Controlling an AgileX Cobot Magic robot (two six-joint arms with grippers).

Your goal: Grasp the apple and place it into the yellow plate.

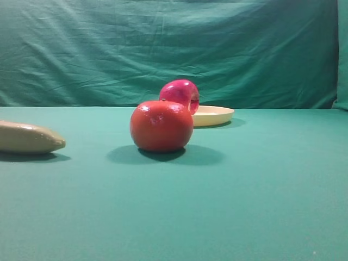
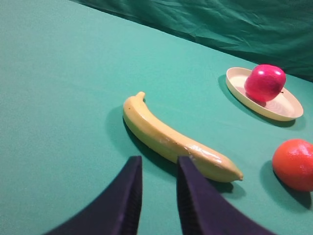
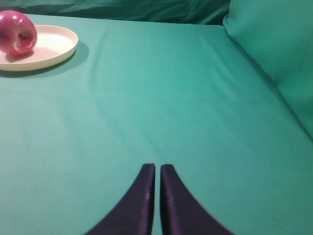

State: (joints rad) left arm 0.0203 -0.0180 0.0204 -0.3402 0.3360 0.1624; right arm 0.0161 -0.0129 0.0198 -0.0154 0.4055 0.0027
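Observation:
The glossy magenta-red apple point(image 1: 179, 93) point(image 2: 264, 82) point(image 3: 17, 32) rests on its side inside the pale-yellow plate point(image 1: 216, 116) point(image 2: 288, 110) point(image 3: 55, 47), on the plate's left part as the right wrist view shows it. No gripper touches it. My right gripper point(image 3: 157, 167) hangs low over bare green cloth well to the right of the plate, its dark fingers pressed nearly together and empty. My left gripper point(image 2: 159, 161) hovers just short of a banana, fingers a little apart with nothing between them. Neither gripper shows in the exterior view.
An orange-red, tomato-like fruit point(image 1: 161, 125) point(image 2: 293, 164) stands in front of the plate. A pale yellow banana point(image 1: 27, 137) point(image 2: 171, 139) lies at the left. Green cloth covers the table and hangs as a backdrop; a fold of it point(image 3: 274, 44) rises at the right.

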